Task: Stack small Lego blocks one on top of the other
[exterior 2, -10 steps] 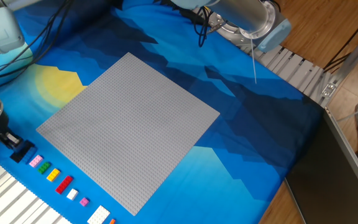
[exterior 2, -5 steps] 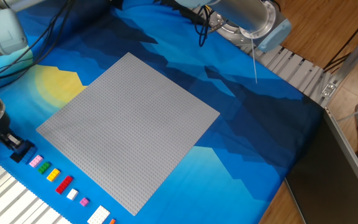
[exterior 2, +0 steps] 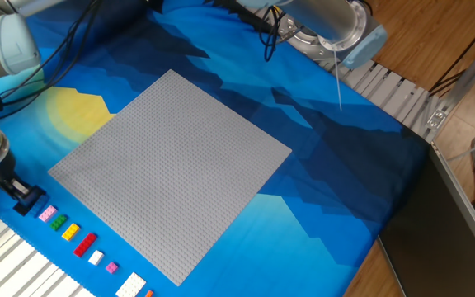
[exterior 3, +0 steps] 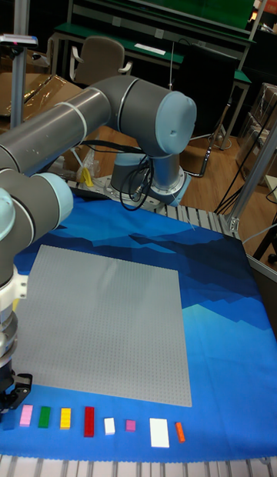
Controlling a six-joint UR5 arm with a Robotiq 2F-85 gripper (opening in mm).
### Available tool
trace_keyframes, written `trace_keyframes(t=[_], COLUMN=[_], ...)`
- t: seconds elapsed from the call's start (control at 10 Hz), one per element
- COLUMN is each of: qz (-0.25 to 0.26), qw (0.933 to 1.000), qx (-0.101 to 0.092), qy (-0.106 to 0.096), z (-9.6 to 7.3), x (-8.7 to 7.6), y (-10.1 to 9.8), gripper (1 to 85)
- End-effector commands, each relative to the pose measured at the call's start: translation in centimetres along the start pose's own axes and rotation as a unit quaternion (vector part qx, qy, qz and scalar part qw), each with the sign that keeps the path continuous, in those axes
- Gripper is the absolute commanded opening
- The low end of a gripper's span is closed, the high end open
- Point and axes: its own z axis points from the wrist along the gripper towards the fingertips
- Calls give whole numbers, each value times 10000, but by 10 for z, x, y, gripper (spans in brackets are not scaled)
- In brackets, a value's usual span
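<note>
I've got the gripper [exterior 2: 21,195] down on the blue block [exterior 2: 30,200], at the row's end beside the pink block [exterior 2: 47,213]. Can't tell if the jaws have clenched. A shallow grip could drop it, or nudge the pink one.

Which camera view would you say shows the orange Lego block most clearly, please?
The tall fixed view shows it best: the orange block lies whole and unobstructed at the right end of the row, just right of the white block. In the fixed view only a sliver of it shows, cut off by the bottom edge.
</note>
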Motion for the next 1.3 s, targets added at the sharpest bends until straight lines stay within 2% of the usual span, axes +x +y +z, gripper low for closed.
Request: trace_keyframes(t=[0.0, 0.2, 0.8, 1.2], qz=[24, 62, 80, 112], qw=[10000, 10000, 9999, 9999], qx=[-51, -53, -73, -95], qy=[-22, 1, -24, 43], z=[1, 1, 2, -1], x=[0, 1, 0, 1], y=[2, 3, 3, 5], gripper=[377, 400, 390, 397])
